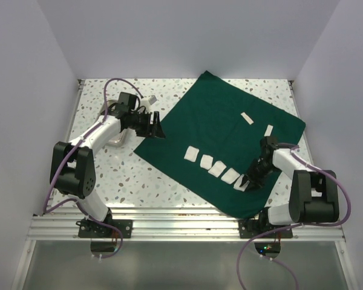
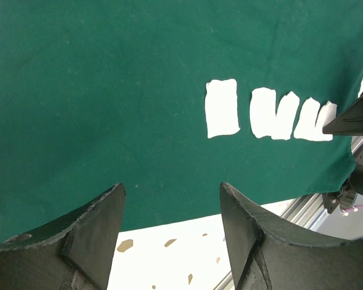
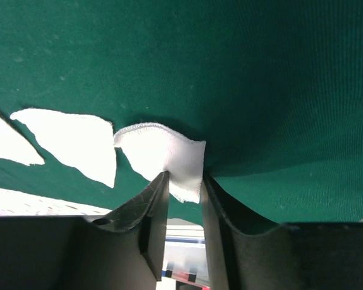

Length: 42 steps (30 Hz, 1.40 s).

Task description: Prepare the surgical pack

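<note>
- The surgical pack (image 1: 218, 115) lies spread flat as one dark green sheet on the speckled worktop (image 1: 139, 175). It is turned like a diamond and fills the middle and the 3 o'clock half of the top view.
- The left pincer (image 1: 154, 125) hangs just at the sheet's 9 o'clock corner. In the left wrist view its two fingers stand spread with nothing between them, over the sheet's edge where green meets worktop.
- The right pincer (image 1: 245, 181) is down on the sheet at about 5 o'clock from its centre.
- In the right wrist view it is pinching one gauze square (image 3: 163, 151). The white cloth is caught between the two fingertips, and its free edge curls up off the green fabric.
- The other gauze squares (image 1: 206, 162) lie on the sheet in a slanted row from the centre toward 5 o'clock, close together, with the pinched one at the row's 5 o'clock end.
- Two small white strips (image 1: 247, 118) lie apart from that row, toward the sheet's 3 o'clock corner.
- Under the left arm, at 9 o'clock on the worktop and clear of the sheet, sits what may be a shiny metal tray (image 1: 116, 142), mostly hidden.
</note>
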### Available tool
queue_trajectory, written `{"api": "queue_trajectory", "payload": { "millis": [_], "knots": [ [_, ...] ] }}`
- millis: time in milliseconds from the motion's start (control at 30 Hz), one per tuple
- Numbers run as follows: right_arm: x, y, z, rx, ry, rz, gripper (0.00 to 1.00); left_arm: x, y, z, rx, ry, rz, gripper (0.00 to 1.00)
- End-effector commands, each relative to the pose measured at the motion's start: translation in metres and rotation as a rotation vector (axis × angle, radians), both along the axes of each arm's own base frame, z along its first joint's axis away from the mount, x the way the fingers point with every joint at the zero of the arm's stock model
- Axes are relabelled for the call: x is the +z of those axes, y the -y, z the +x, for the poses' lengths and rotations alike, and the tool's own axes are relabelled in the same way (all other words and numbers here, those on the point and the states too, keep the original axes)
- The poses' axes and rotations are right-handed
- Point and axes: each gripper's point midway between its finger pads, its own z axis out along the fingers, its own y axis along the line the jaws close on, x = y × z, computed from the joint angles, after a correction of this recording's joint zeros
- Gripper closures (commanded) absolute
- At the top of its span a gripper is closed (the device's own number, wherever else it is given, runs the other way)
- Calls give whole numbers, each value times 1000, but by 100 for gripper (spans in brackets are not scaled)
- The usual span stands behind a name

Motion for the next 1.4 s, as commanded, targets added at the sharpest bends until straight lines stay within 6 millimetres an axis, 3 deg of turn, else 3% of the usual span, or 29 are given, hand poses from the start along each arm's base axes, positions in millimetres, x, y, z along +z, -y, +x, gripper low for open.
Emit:
{"api": "queue_trajectory", "payload": {
  "millis": [0,100,233,333,533,800,1000,1367],
  "knots": [
    [-3,0,1,22,8,0,69,16,2,4,-16,52,-27,32],
    [0,0,0,24,7,4,78,16,2,3,-15,50,-27,32],
    [28,-2,7,12,46,10,99,16,1,3,-15,53,-25,32],
    [52,-6,13,10,76,34,100,14,2,3,-19,44,-29,32],
    [68,-14,20,27,102,82,100,12,3,3,-20,38,-30,32],
    [59,-53,58,25,169,198,100,12,3,1,-23,32,-34,32],
    [37,-53,56,7,132,178,100,15,2,1,-22,44,-33,32],
    [19,-50,52,-26,122,159,100,16,3,0,-24,44,-34,31]
  ]
}}
